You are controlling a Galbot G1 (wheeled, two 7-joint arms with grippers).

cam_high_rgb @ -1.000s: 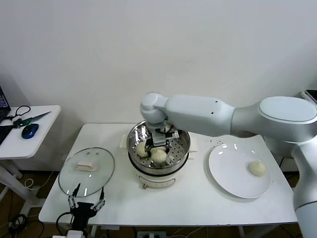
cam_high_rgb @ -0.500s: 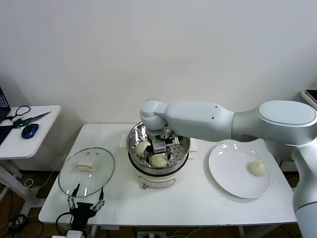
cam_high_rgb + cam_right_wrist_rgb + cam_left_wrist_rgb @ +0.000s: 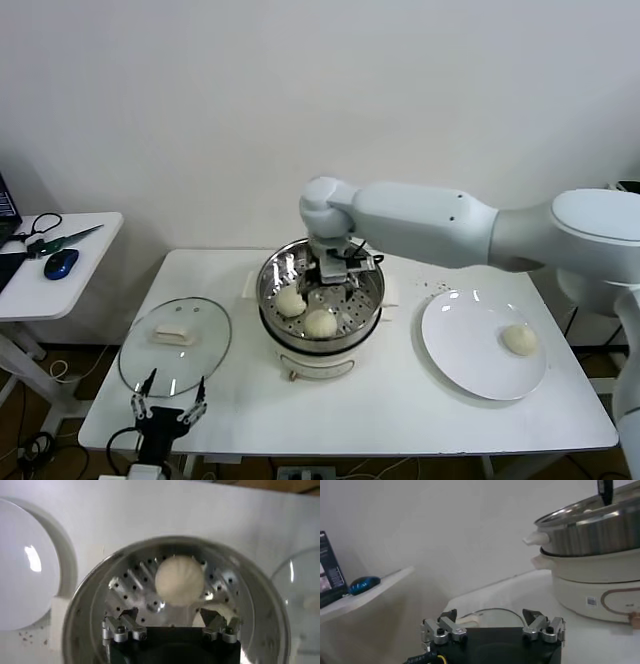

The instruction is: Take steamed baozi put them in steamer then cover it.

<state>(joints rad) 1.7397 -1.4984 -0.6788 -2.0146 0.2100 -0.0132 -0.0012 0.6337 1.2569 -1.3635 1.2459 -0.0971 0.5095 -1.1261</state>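
The steel steamer (image 3: 276, 283) stands mid-table on its white base. Two baozi lie in it (image 3: 291, 300) (image 3: 321, 323). My right gripper (image 3: 336, 276) hangs open and empty just over the basket's back half. In the right wrist view one baozi (image 3: 179, 580) lies beyond my open gripper (image 3: 169, 614), and a second baozi (image 3: 220, 613) peeks beside one finger. Another baozi (image 3: 519, 339) rests on the white plate (image 3: 470, 360). The glass cover (image 3: 205, 355) lies flat at the left, handle (image 3: 172, 333) up. My left gripper (image 3: 166, 399) waits open at the front edge, facing the cover (image 3: 485, 614).
The plate (image 3: 25, 590) sits right of the steamer. A small side table (image 3: 60, 285) at the far left carries a blue mouse (image 3: 60, 264) and scissors (image 3: 62, 239). The left wrist view has the steamer (image 3: 595, 530) off to one side of my left gripper (image 3: 490, 615).
My right gripper has opened and let go of a baozi in the steamer. It then rose and drew back toward the rear right of the basket. The left arm has barely moved.
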